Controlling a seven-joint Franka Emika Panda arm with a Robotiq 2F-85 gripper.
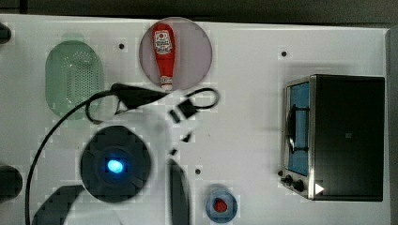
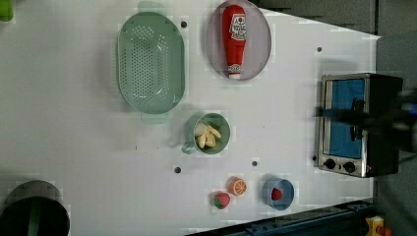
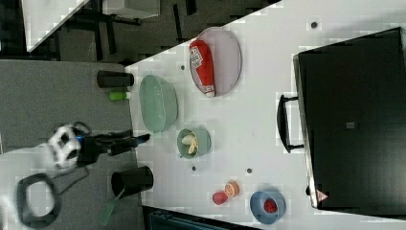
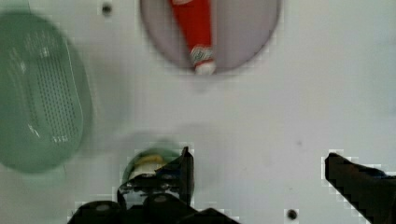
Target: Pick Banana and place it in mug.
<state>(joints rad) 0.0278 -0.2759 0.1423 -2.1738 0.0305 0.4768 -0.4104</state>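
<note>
The pale yellow banana (image 2: 209,136) lies inside the small pale-green mug (image 2: 190,132), which stands upright near the middle of the white table, just beside the colander. The right view shows the same mug (image 3: 205,142) with the banana (image 3: 190,143) in it. In the wrist view my gripper (image 4: 259,179) is open with nothing between its fingers, above the table. One black finger (image 4: 184,170) overlaps the mug (image 4: 156,148), and the banana (image 4: 148,161) peeks out beside it. In the top view my arm covers the mug.
A pale-green colander (image 2: 150,61) and a grey plate (image 2: 260,44) with a ketchup bottle (image 2: 234,39) sit at the left view's top. A toaster oven (image 2: 354,123) stands at the left view's right. An orange slice (image 2: 237,186), a strawberry (image 2: 221,199) and a blue bowl (image 2: 287,189) lie near the edge.
</note>
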